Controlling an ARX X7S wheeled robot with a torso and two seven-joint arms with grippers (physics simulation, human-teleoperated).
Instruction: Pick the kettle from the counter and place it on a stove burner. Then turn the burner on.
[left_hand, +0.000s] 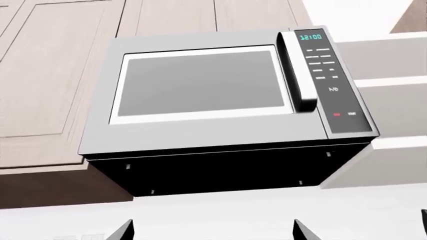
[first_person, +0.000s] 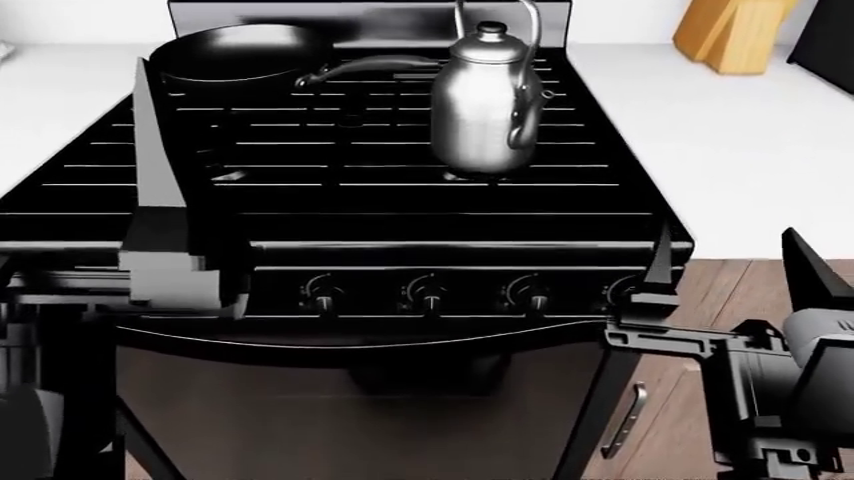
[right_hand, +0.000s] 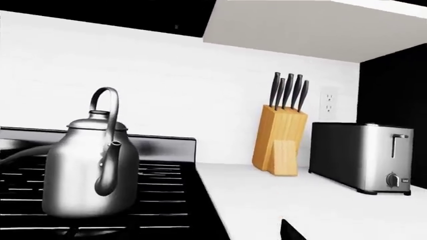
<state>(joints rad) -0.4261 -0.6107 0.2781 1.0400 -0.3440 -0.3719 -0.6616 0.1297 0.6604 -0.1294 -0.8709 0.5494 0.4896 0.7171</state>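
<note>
The steel kettle (first_person: 483, 105) stands upright on the black grates over a stove burner (first_person: 459, 178) at the right of the range, spout facing front right. In the right wrist view the kettle (right_hand: 87, 175) stands alone, with nothing touching it. My right gripper (first_person: 731, 262) hangs open and empty in front of the range's right corner, near the rightmost knob (first_person: 625, 291). My left gripper (first_person: 174, 130) stands over the range's left side pointing upward; its fingertips (left_hand: 124, 230) are wide apart with nothing between them. The white counter (first_person: 761, 150) lies right of the range.
A black frying pan (first_person: 234, 50) sits at the back left of the range, its handle reaching toward the kettle. Three more knobs (first_person: 427, 293) line the front panel. A knife block (right_hand: 280, 145) and a toaster (right_hand: 363, 157) stand on the counter. A microwave (left_hand: 220, 100) hangs overhead.
</note>
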